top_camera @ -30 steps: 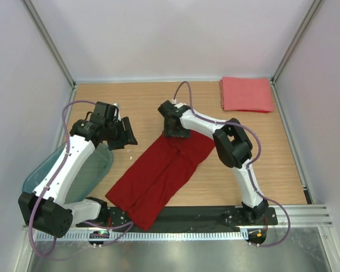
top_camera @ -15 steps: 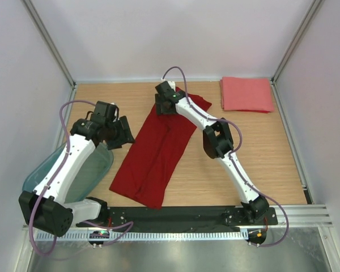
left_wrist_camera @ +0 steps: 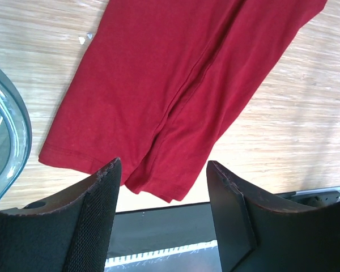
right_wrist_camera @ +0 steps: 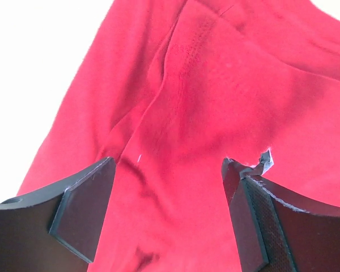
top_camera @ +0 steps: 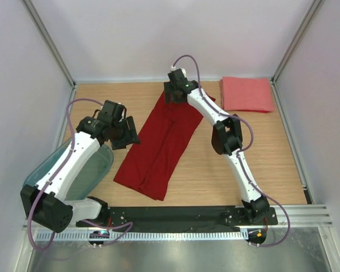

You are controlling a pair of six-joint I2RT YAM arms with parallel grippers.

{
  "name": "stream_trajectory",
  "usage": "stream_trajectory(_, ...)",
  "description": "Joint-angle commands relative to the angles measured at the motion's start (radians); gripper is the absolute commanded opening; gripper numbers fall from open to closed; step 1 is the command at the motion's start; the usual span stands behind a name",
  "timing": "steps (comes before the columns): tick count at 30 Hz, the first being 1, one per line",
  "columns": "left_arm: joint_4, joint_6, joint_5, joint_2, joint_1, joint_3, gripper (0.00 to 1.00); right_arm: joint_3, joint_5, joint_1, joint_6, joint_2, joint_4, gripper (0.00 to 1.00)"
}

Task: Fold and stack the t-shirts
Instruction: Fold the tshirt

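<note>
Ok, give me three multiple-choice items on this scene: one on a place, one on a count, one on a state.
1. Where does the pink shirt lie on the table?
A. far right corner
B. near left corner
C. middle

2. How many shirts are in view?
A. one
B. two
C. three

3. How are the left fingers?
A. shut on cloth
B. open, holding nothing
C. shut, with nothing between them

Key:
1 A, it lies folded at the far right.
2 B, there is the pink one and the dark red shirt.
3 B, the left wrist view shows them apart with nothing between them.
</note>
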State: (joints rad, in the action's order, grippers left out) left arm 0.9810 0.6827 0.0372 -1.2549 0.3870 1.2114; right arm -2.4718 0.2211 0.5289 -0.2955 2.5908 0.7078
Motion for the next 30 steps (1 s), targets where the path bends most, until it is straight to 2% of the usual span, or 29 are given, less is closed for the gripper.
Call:
stream_trajectory(1,0.013,0.006,-0.030,0.015,0.009,0.042,0.64,0.000,0.021,0.014,-0.085,-0.199,0.087,0.84)
stream_trajectory(7,0.050,-0.020,-0.072,0.061,0.009,0.042,0.64,0.086,0.086,0.013,-0.215,-0.241,0.222,0.84)
stream_trajectory(18,0.074,-0.017,-0.054,0.115,0.009,0.020,0.64,0.129,0.172,0.052,-0.425,-0.183,0.308,0.82)
stream_trajectory(27,0.085,-0.040,-0.043,0.134,0.009,-0.009,0.64,0.223,0.187,0.017,-0.418,-0.135,0.253,0.83)
stream_trajectory(30,0.096,-0.055,-0.014,0.134,0.009,-0.007,0.65,0.243,0.144,-0.016,-0.328,-0.103,0.180,0.84)
